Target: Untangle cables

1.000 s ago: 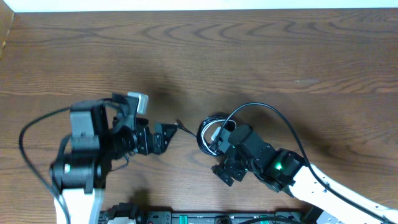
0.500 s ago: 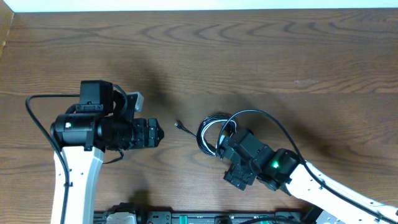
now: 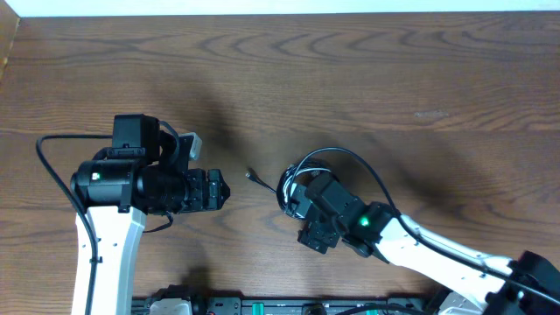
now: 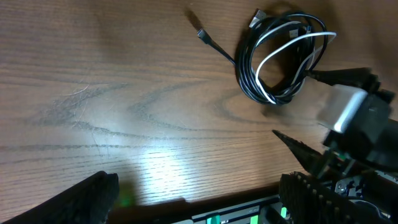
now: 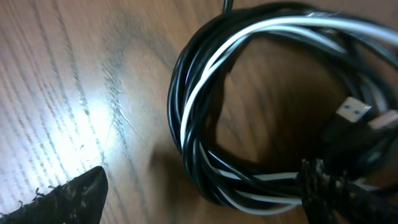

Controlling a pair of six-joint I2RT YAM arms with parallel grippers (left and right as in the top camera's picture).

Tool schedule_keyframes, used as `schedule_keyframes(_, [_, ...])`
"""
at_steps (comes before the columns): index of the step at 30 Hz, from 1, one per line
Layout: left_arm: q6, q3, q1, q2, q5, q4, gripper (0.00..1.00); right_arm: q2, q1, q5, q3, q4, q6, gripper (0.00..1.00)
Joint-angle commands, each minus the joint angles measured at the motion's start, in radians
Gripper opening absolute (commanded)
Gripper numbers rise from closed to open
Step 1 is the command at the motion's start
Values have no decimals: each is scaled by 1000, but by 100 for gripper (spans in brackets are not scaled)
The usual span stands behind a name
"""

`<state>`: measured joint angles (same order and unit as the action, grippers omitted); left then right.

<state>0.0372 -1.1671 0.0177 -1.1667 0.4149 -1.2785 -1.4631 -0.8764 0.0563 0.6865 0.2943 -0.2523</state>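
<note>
Desk point(image 3: 350, 70): brown wood with wavy grain lines, a smooth and slightly shiny surface that reflects lamp light in both wrist views.

Cables point(image 3: 289, 185): thin round cords, several black and one white, wound together into a small oval coil. It lies flat on the desk, a little right of the middle and a little in front of it.

Coil detail point(image 5: 186, 93): the black cords are glossy, and the white one runs along them through the same loops. A flat metallic plug point(image 5: 351, 112) lies at the right side of the coil.

Loose end point(image 3: 250, 174): one black tail leaves the coil toward the left and ends in a small plug on the bare wood, between the two hands.

Left hand point(image 3: 219, 188): fingers spread wide, nothing between them. It is well apart from the coil and points toward it.

Right hand point(image 3: 306, 206): fingers spread, not pinching. It is low over the coil, with the lower part of the coil between the dark ribbed fingers point(image 5: 68, 199). If a finger touches the cords, I cannot tell.

Arm lead point(image 3: 367, 162): a thicker black cord that arcs over the right arm.
</note>
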Motion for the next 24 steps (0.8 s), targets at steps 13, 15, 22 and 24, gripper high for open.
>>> schedule_keyframes(13, [3, -23, 3, 9, -8, -5, 87, -102, -8, 11, 10, -63, -17, 40])
schedule_keyframes(15, [3, -23, 3, 9, -8, -5, 87, -102, -8, 10, 10, -68, -7, 19])
schedule_keyframes(22, [3, -23, 3, 9, -8, -5, 87, -99, -8, 10, 13, -97, 89, 1])
schedule_keyframes(24, [3, -23, 3, 9, -8, -8, 87, -93, -8, 10, 13, -111, 122, 1])
